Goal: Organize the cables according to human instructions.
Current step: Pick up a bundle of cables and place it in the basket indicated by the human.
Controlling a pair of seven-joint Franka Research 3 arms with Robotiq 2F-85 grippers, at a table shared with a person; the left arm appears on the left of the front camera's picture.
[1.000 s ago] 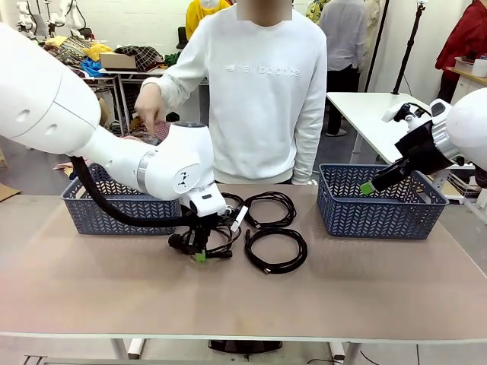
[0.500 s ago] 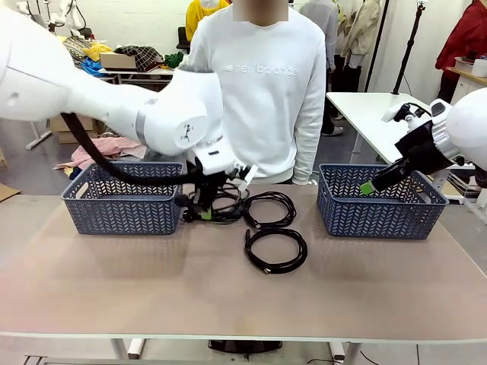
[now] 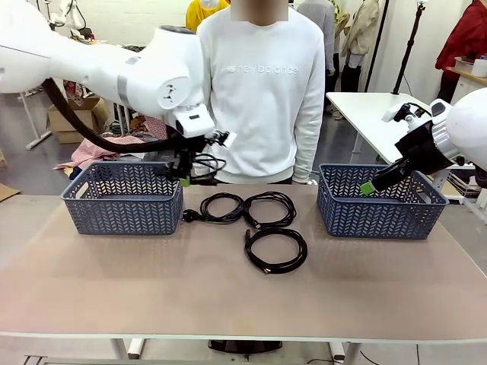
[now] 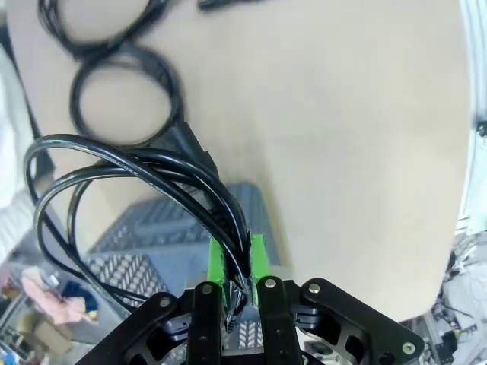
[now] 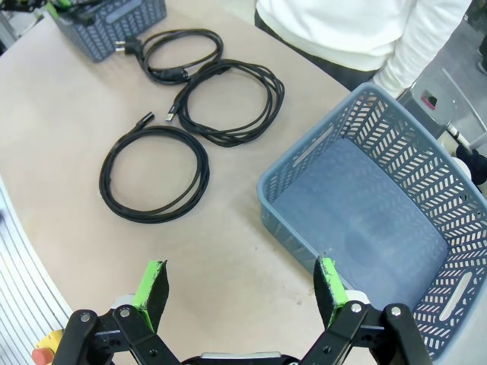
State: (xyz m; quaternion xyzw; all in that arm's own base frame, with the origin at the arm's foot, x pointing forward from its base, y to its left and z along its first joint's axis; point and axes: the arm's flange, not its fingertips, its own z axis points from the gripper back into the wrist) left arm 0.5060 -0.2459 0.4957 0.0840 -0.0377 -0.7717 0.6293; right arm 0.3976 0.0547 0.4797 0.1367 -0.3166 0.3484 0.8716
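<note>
The cables [image 3: 277,268] are split. A hanging coil [image 3: 204,161] is held in the air by our left end effector [image 3: 185,179], and three more lie flat on the table [image 3: 114,289] near the middle of its far edge, between two blue baskets.

From the front we see the hanging coil above the inner end of the left basket [image 3: 122,199], over the table's far edge, in front of a person [image 3: 262,91] in a white sweater. The left wrist view adds what the front cannot. Several strands of that coil [image 4: 167,166] are pinched between the green pads [image 4: 219,262], with the jaws narrow around them and the basket's wall [image 4: 175,239] below.

On the table, the plugged coil [image 3: 221,220] lies just beside the left basket, with its plug [image 3: 188,217] toward it. The second coil [image 3: 292,209] touches the plugged coil on the side facing the right basket [image 3: 380,209]. The third coil lies close by, nearer the table's middle.

Our right end effector [image 3: 367,187] hovers over the right basket. Its own view shows the fingers [image 5: 154,283] spread wide with nothing between them. The third coil [image 5: 204,173] and the other two are seen there from above.
</note>
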